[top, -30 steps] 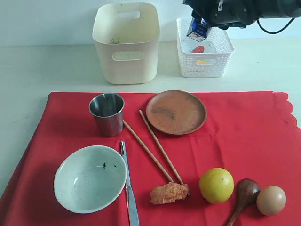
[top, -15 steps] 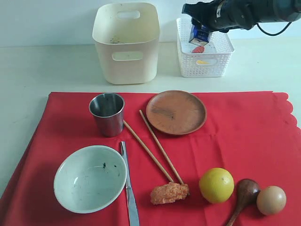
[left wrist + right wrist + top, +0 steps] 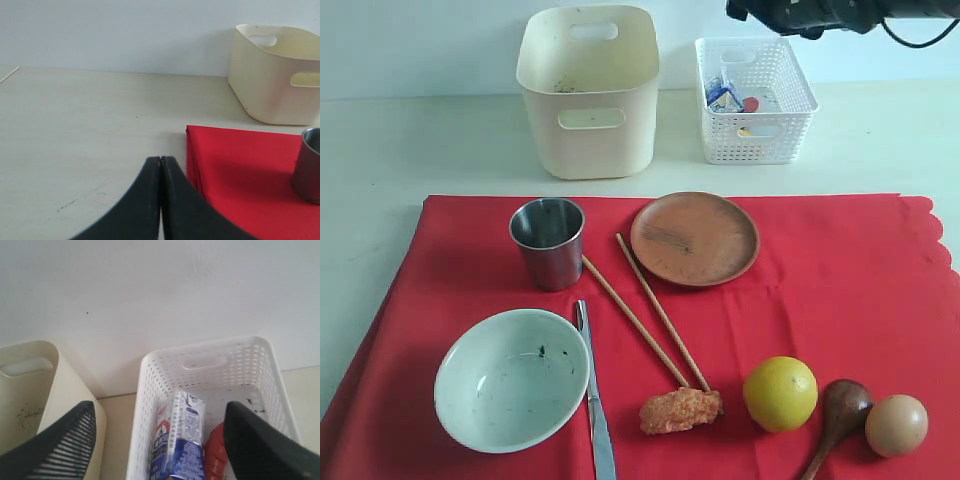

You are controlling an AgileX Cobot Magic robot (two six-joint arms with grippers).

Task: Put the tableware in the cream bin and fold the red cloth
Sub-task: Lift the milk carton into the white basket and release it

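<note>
The red cloth (image 3: pixel 820 280) lies spread on the table. On it are the steel cup (image 3: pixel 549 242), brown plate (image 3: pixel 694 238), pale bowl (image 3: pixel 512 380), two chopsticks (image 3: pixel 650 315), knife (image 3: pixel 595 400) and dark wooden spoon (image 3: pixel 840 412). The cream bin (image 3: pixel 588 90) stands behind the cloth. My right gripper (image 3: pixel 159 412) hangs open and empty above the white lattice basket (image 3: pixel 150 390), its arm (image 3: pixel 820 12) at the top edge of the exterior view. My left gripper (image 3: pixel 161 160) is shut on nothing, low over bare table beside the cloth's corner (image 3: pixel 195 150) and out of the exterior view.
A blue-white carton (image 3: pixel 720 95) and red items lie in the lattice basket (image 3: pixel 755 130). A yellow fruit, an egg (image 3: pixel 896 425) and a breaded sausage piece (image 3: pixel 680 410) sit on the cloth's near side. The sausage touches the chopstick tips.
The right gripper held the blue-white carton over the lattice basket, let it go into the basket, then rose and drew back to the right. The tableware has not moved.
</note>
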